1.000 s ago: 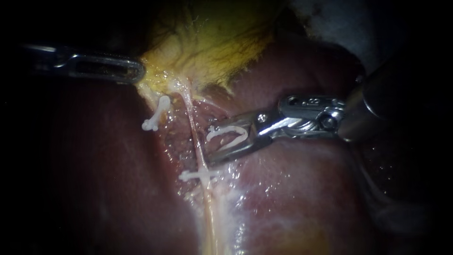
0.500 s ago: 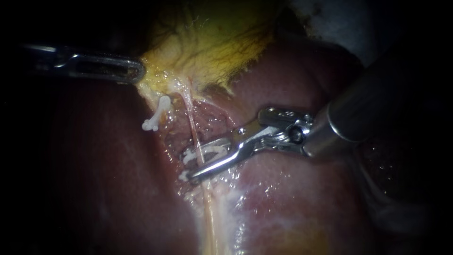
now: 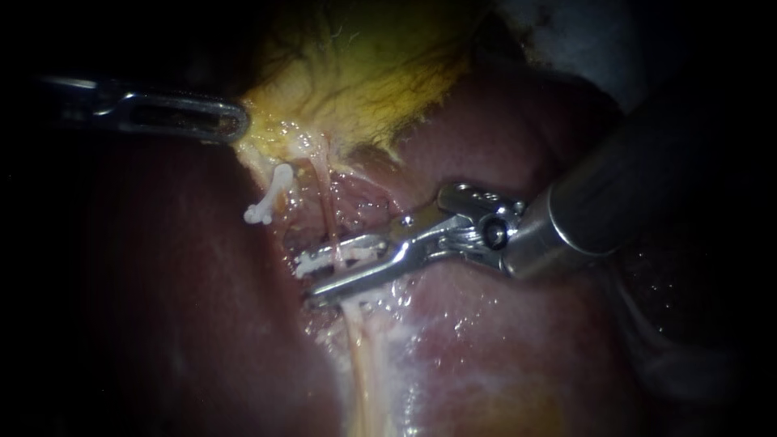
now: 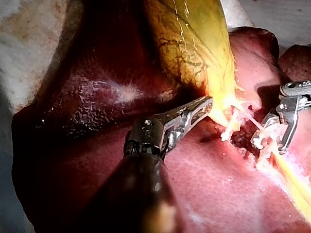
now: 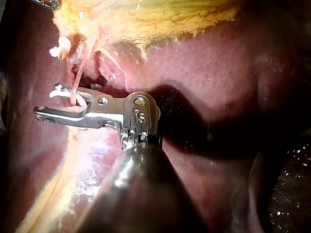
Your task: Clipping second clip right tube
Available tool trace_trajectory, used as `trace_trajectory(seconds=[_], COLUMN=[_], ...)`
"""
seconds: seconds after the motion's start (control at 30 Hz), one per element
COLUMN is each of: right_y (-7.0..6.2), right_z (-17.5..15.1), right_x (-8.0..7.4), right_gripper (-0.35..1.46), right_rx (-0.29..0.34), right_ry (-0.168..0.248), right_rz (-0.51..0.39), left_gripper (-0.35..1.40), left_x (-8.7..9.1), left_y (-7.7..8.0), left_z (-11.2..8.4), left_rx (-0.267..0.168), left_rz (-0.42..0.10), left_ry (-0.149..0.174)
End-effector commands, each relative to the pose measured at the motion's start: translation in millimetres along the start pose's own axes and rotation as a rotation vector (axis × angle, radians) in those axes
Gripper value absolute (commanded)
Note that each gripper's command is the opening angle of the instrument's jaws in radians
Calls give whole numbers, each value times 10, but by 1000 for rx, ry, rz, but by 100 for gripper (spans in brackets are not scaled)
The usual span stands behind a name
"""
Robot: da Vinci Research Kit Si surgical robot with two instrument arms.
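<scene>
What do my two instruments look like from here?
Left instrument: slim silver metal tool with a long slot, on a dark shaft. Right instrument: shiny silver hinged tool with pivot pins showing, on a smooth grey cylindrical shaft.

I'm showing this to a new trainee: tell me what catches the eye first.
The right instrument reaches across the liver, its jaws still part open around an unclosed white clip that straddles the pale tube. Above, the yellow gallbladder is gripped at its edge by the left instrument, with another clip just below.
</scene>
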Motion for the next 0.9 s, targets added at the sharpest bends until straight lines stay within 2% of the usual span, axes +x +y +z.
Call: trace_trajectory(seconds=[0.03, 0.23, 0.57, 0.77, 0.9], right_y=[-1, -3, -3, -4, -4], right_z=[0, 3, 5, 5, 6], right_x=[0, 0, -2, -3, -3], right_gripper=[27, -1, -35, -35, -35], right_rx=[1, 2, 1, 43, 54], right_ry=[-1, -2, -10, -72, -86], right_rz=[1, 13, 48, 67, 68], left_gripper=[-35, -35, -35, -35, -35], left_x=[0, 0, 0, 0, 0], left_y=[0, 0, 0, 0, 0], left_z=[0, 0, 1, 1, 1], left_rx=[-1, -1, -1, -1, -1], left_rz=[0, 0, 0, 0, 0], left_ry=[0, 0, 0, 0, 0])
